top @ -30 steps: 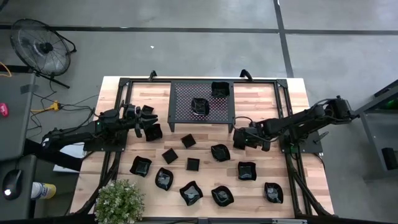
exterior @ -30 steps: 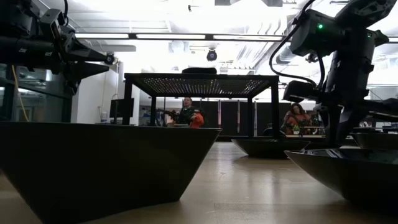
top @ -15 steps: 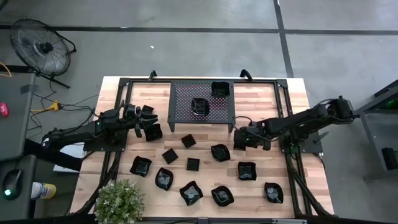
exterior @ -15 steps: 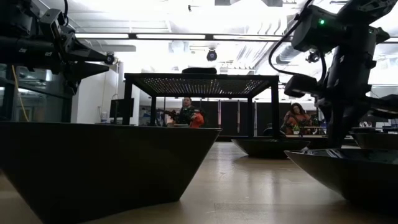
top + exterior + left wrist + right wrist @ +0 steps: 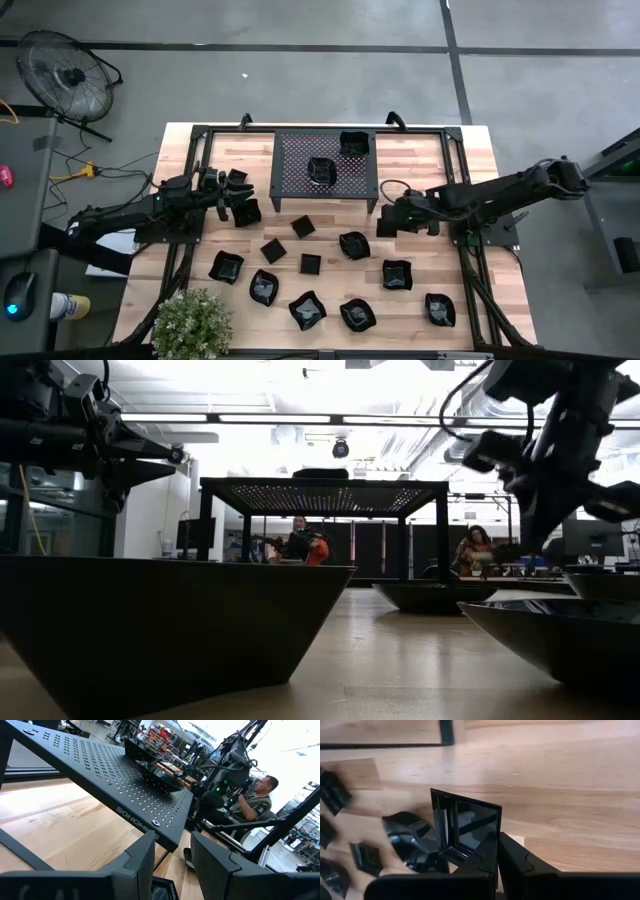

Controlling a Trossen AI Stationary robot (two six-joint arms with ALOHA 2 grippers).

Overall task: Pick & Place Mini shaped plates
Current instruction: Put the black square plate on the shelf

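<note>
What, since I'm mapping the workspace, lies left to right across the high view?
Black floor fan → left gripper → black perforated metal rack → right gripper, shut on a glossy black square plate.

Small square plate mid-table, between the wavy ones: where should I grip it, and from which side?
Probably from straight above, pinching one straight side wall of the square plate, one finger inside, one outside. Its flat upright walls suit that; the right end effector grips the held plate the same way.
</note>
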